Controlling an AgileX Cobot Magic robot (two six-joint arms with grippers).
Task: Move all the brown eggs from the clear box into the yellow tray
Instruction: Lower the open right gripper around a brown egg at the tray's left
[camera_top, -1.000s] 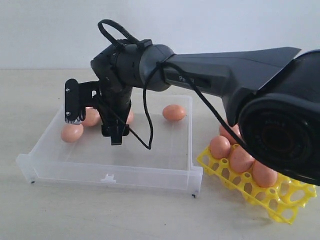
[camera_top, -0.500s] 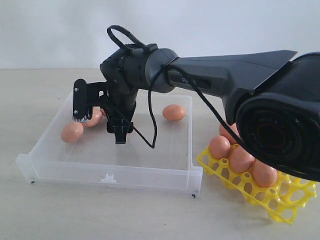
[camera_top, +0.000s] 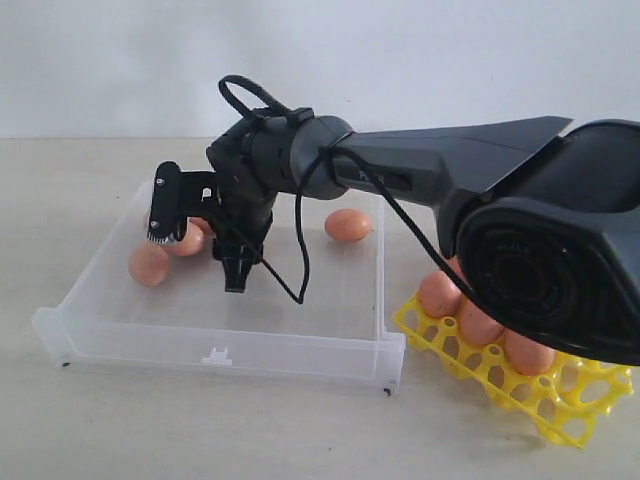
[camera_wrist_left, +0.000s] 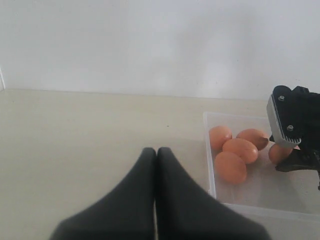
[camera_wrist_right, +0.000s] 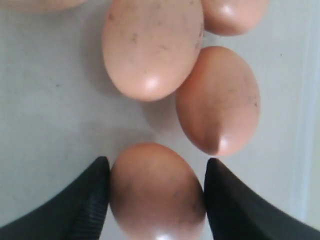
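The right claw (camera_wrist_right: 157, 165) straddles one of the brown eggs (camera_wrist_right: 157, 200) clustered at ten o'clock in the clear box (camera_top: 300, 345). Its jaws sit at the shell, ready to lift, but I cannot tell if they grip. The yellow tray (camera_top: 560, 410) waits at four o'clock. The left claw (camera_wrist_left: 156, 155) is closed and empty.

The right tool (camera_top: 200, 243), jaws apart, hangs in the clear box (camera_top: 220, 342) at brown eggs (camera_top: 149, 263) by its left wall; yellow tray (camera_top: 560, 410) lies alongside.

Beige table (camera_top: 200, 435) bears clear box (camera_top: 150, 338); yellow tray (camera_top: 572, 412) beside
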